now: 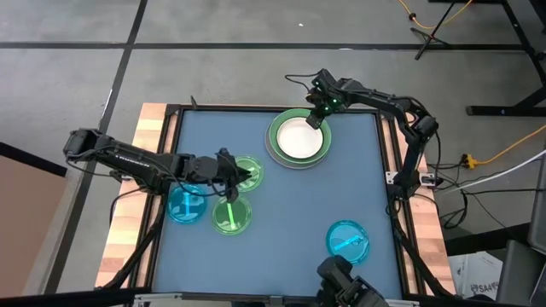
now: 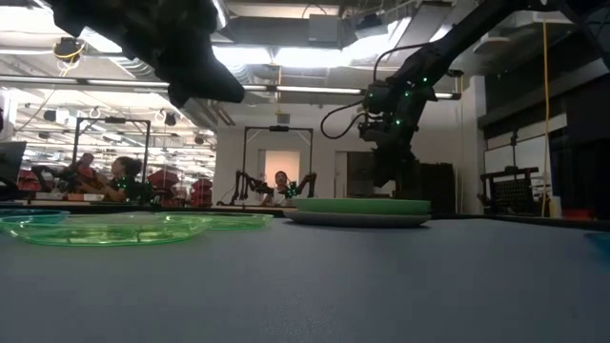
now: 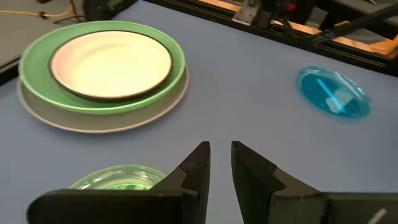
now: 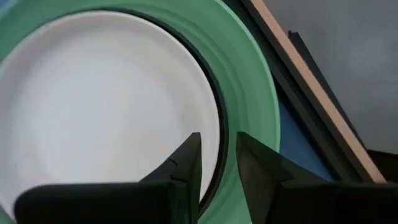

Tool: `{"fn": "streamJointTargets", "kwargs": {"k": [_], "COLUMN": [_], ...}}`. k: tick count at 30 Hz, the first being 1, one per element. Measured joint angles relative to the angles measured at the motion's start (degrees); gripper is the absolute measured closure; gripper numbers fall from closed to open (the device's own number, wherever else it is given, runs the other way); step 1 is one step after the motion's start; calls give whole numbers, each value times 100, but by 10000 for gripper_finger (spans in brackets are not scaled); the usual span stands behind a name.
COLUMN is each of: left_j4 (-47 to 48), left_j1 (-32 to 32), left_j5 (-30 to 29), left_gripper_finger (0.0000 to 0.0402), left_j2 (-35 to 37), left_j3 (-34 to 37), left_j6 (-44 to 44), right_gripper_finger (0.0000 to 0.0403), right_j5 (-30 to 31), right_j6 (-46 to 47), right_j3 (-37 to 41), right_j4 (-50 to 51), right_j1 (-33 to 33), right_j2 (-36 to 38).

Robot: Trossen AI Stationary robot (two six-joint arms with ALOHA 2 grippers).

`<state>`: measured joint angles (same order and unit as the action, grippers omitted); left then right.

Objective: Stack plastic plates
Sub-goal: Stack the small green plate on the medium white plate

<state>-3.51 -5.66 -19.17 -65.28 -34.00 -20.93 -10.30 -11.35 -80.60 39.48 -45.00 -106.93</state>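
A stack stands toward the table's far side: the white plate (image 1: 299, 136) (image 3: 112, 62) lies in a black-rimmed plate (image 4: 214, 106), on the light green plate (image 3: 37, 81), on the grey plate (image 2: 357, 220). My right gripper (image 1: 314, 119) (image 4: 219, 137) hangs just over the stack's far right rim, its fingers a narrow gap apart. My left gripper (image 1: 230, 181) (image 3: 221, 146) hovers raised beside a translucent green plate (image 1: 249, 173) (image 3: 115, 177), also narrowly open. A second green plate (image 1: 231, 216) and a blue plate (image 1: 184, 205) lie flat near it. Another blue plate (image 1: 348, 240) (image 3: 334, 93) lies near right.
A dark frame and wooden rails (image 1: 162, 128) border the blue table top. A camera mount (image 1: 350, 286) stands at the near edge. Bare table (image 1: 299, 205) lies between the stack and the near blue plate. People sit in the room behind (image 2: 124, 176).
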Motion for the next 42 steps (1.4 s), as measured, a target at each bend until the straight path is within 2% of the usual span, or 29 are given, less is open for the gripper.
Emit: {"fn": "streamJointTargets", "kwargs": {"k": [6,17,26,36,42], "left_j4": [0,160,562,671,1101], "left_j1": [401,1110,1602,2018,2272], "left_j5": [7,40,255,410,605], "left_gripper_finger": [343,343,343,343,343], "left_j2": [0,0,0,0,0], "left_j3": [0,0,0,0,0], "left_j6": [-291,-879,-913,-900,-930], "right_gripper_finger": [313,313,313,313,313], "right_j5": [-433,-436,-429,-414,-422], "right_j6": [-103,-399,-401,-399,-110], "right_j3": [-1,-2,0,16,966], "right_j4": [33,112,116,294,-105], "right_j1": [74,988,1840,2456,2579], "right_j2": [350,904,1122,1863,2782]}}
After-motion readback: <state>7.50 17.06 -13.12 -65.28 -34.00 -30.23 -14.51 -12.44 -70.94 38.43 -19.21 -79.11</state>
